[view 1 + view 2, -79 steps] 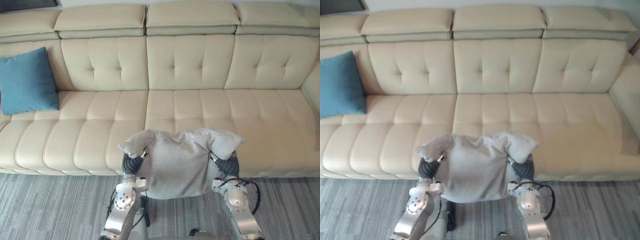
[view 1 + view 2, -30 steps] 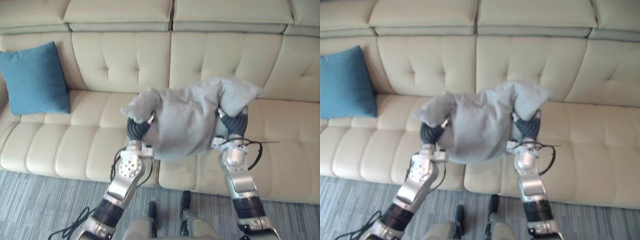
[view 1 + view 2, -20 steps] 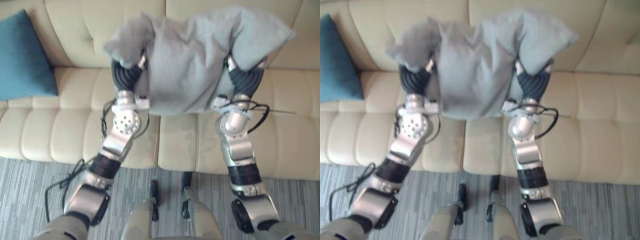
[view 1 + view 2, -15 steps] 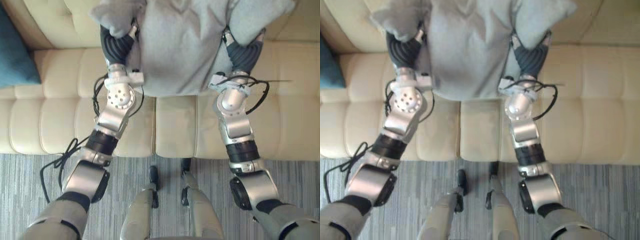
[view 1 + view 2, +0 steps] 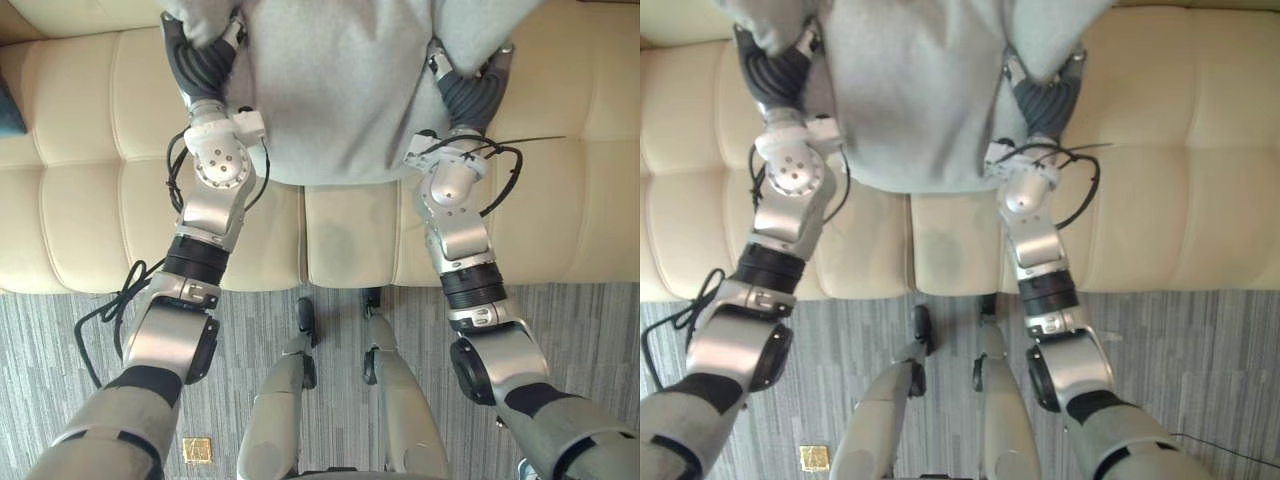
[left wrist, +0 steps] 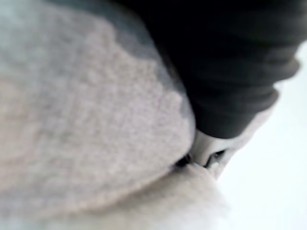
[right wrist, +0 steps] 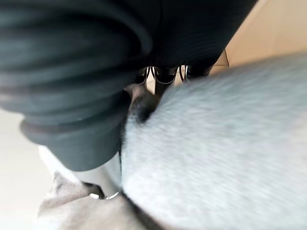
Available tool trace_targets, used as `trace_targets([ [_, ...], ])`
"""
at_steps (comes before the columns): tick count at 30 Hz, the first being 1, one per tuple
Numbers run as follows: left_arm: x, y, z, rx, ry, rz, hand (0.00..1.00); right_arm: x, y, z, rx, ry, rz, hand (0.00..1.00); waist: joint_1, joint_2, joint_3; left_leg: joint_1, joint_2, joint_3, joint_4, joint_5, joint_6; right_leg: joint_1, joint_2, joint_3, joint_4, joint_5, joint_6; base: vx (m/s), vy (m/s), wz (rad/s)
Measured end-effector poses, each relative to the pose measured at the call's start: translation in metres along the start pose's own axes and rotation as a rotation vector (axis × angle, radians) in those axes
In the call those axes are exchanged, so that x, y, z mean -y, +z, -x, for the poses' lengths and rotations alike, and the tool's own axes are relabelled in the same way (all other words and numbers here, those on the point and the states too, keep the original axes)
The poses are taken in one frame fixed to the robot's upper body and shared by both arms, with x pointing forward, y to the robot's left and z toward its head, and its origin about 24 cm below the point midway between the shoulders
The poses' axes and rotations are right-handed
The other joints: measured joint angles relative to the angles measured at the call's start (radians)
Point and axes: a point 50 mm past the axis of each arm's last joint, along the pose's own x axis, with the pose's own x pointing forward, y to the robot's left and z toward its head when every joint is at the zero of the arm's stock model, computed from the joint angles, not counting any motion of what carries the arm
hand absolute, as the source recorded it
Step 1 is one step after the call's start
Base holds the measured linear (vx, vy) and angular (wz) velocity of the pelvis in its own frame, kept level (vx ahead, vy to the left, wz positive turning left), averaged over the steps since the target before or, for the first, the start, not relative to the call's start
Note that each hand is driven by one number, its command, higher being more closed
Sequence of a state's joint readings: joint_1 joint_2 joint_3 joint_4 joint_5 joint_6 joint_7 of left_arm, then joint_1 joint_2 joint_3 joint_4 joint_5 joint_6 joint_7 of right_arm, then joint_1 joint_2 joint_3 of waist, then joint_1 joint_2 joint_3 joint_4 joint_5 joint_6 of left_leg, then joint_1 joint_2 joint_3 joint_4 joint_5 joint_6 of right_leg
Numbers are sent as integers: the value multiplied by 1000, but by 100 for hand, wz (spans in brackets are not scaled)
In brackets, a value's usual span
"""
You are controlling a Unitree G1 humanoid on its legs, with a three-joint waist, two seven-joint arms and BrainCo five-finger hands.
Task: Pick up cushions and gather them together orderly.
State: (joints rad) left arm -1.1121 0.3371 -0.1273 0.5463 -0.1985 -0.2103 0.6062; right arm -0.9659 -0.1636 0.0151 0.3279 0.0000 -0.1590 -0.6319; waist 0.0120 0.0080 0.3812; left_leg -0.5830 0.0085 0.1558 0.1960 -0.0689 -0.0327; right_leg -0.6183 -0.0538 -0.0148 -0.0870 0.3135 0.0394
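A grey cushion (image 5: 340, 90) hangs over the cream sofa's seat (image 5: 90, 200), high in the eye views, its upper part cut off. My left hand (image 5: 200, 62) clamps its left side and my right hand (image 5: 468, 88) its right side, the cushion's corners bulging over both dark covers. In the right wrist view dark fingertips (image 7: 165, 74) dig into the grey cloth (image 7: 225, 143). The left wrist view has the cushion (image 6: 81, 124) pressed against the hand's cover (image 6: 225, 62). A sliver of a blue cushion (image 5: 8, 108) sits at the sofa's far left.
The sofa's front edge runs across the view, with grey striped carpet (image 5: 60, 350) below it. A small gold square (image 5: 197, 450) lies on the carpet near the lower left.
The view has tipped down and closed in on the sofa. Both arms have reached forward and carried the grey cushion over the seat. The blue cushion now shows only at the view's left edge.
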Motion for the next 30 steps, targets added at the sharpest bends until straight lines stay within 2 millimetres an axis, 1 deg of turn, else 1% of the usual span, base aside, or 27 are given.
trace_targets([
  [2, -2, 9, -13, 15, 25, 1, 0, 4, 13, -15, 41, -24, -12, 0, 0, -2, 3, -12, 0, -2, 0, 4, 4, -9, -1, 1, 0, 1, -1, -12, -11, 6],
  [3, -4, 9, -16, 14, 33, -6, 0, 5, 14, -18, 45, -25, -14, 0, 0, -2, 3, -12, 0, -2, 1, 5, 3, -9, -1, 2, 0, 1, -1, 0, 0, 0],
  [4, -11, 10, -22, 10, 45, -22, 0, 8, 19, -26, 54, -24, -27, 0, 0, -2, 3, -12, 2, -2, 1, 5, 3, -9, 0, 2, 0, 1, -2, 0, 0, 0],
  [5, -16, 12, -28, 5, 51, -23, 0, 14, 25, -33, 68, -27, -39, 0, -1, -3, 3, -13, 2, -2, 2, 5, 2, -9, 1, 3, 0, 2, -2, 0, 0, 0],
  [7, -23, 17, -35, 9, 64, -22, 0, 23, 30, -45, 73, -36, -47, 0, -3, -3, 3, -16, 4, -2, 8, 5, 2, -9, 2, 3, 0, 2, -2, 0, 0, 0],
  [8, -26, 22, -39, 21, 69, -9, 0, 30, 35, -51, 83, -41, -56, 0, -3, -3, 3, -24, 6, -2, 19, 5, 2, -10, 2, 3, 0, 2, -2, -5, -5, 4],
  [9, -29, 26, -42, 26, 77, 6, 0, 33, 36, -53, 86, -39, -57, 0, -3, -3, 3, -27, 8, -3, 23, 4, 2, -11, 3, 3, 0, 2, -2, -6, -3, 5],
  [12, -54, 36, -54, 45, 133, 38, 0, 41, 39, -59, 82, -18, -95, 0, -1, -2, 3, -30, 15, -1, 32, 3, 0, -11, 8, 5, 0, 3, -2, 0, 0, 0],
  [14, -75, 42, -61, 44, 182, 94, 0, 45, 40, -62, 63, -6, -138, 0, 0, -2, 3, -35, 21, -1, 42, 2, -2, -10, 12, 7, 0, 3, -2, 0, 0, 0],
  [15, -80, 42, -62, 43, 192, 113, 0, 47, 40, -63, 61, -1, -144, 0, 2, -2, 3, -41, 26, -1, 53, -2, -5, -10, 15, 8, 0, 3, -2, 0, 0, 0],
  [16, -89, 41, -62, 42, 207, 146, 0, 49, 41, -64, 59, 10, -150, 0, 6, -2, 3, -46, 34, 0, 71, -8, -8, -9, 21, 10, 0, 3, -2, -13, -24, -4],
  [17, -93, 39, -61, 39, 216, 154, 0, 50, 41, -65, 60, 12, -148, 0, 7, -2, 3, -46, 35, 0, 73, -9, -8, -7, 22, 12, 0, 3, -2, -13, -30, -6],
  [18, -104, 33, -56, 25, 232, 169, 0, 52, 41, -65, 61, 15, -145, 0, 7, -2, 2, -45, 40, 2, 80, -12, -13, -4, 26, 15, 0, 3, -2, -11, -34, -8],
  [19, -113, 23, -49, 5, 248, 173, 0, 55, 37, -63, 53, 16, -142, 0, 7, -2, 2, -46, 48, 3, 96, -20, -16, 2, 32, 18, 0, 3, -2, -12, -35, -10],
  [20, -117, 17, -44, -6, 251, 169, 0, 58, 34, -60, 43, 17, -137, 0, 7, -2, 2, -45, 53, 3, 106, -25, -17, 7, 37, 17, 0, 3, -1, -10, -37, -9],
  [22, -130, -3, -20, -38, 249, 143, 0, 76, 23, -42, 31, 15, -128, 0, 9, -2, 2, -34, 69, 3, 128, -37, -23, 30, 47, 17, 0, -6, 7, 3, -48, -2],
  [23, -135, -16, -3, -71, 246, 125, 0, 89, 16, -27, 19, 11, -111, 0, 10, -2, 2, -22, 72, 1, 131, -39, -26, 47, 49, 14, -1, -26, 17, 21, -58, 6],
  [24, -137, -32, 18, -117, 244, 111, 0, 102, 5, -11, -10, 3, -89, 0, 13, -2, 2, -7, 72, -2, 134, -43, -28, 65, 49, 7, -1, -46, -3, 20, -49, 10],
  [25, -136, -42, 33, -151, 243, 111, 0, 111, -3, 0, -37, -2, -70, 0, 14, -2, -1, 2, 73, -2, 135, -43, -29, 76, 49, 1, -1, -56, -5, 33, -59, 14],
  [26, -132, -63, 66, -230, 239, 120, 0, 125, -20, 24, -106, -22, -43, 0, 18, 0, -3, 26, 76, -3, 133, -45, -31, 104, 51, -10, -1, -64, -16, 21, -38, 11],
  [27, -130, -69, 78, -261, 238, 126, 0, 130, -25, 32, -132, -30, -36, 0, 19, 0, -3, 34, 77, -4, 131, -45, -32, 114, 53, -13, -1, -65, -17, 48, -48, 18],
  [28, -119, -93, 124, -396, 226, 146, 0, 142, -44, 64, -228, -54, -7, 0, 21, -2, -7, 66, 81, -7, 121, -47, -33, 145, 56, -27, -1, -68, -20, 37, -25, 16],
  [29, -115, -102, 143, -455, 216, 153, 0, 146, -50, 77, -267, -59, 1, 0, 21, -2, -14, 72, 81, -7, 119, -47, -33, 152, 57, -32, -1, -73, -20, 40, -30, 17],
  [30, -110, -112, 168, -535, 197, 154, 0, 150, -58, 94, -320, -64, 14, 0, 24, -3, -28, 77, 81, -7, 116, -47, -34, 156, 57, -35, -1, -82, -23, 21, -18, 11],
])
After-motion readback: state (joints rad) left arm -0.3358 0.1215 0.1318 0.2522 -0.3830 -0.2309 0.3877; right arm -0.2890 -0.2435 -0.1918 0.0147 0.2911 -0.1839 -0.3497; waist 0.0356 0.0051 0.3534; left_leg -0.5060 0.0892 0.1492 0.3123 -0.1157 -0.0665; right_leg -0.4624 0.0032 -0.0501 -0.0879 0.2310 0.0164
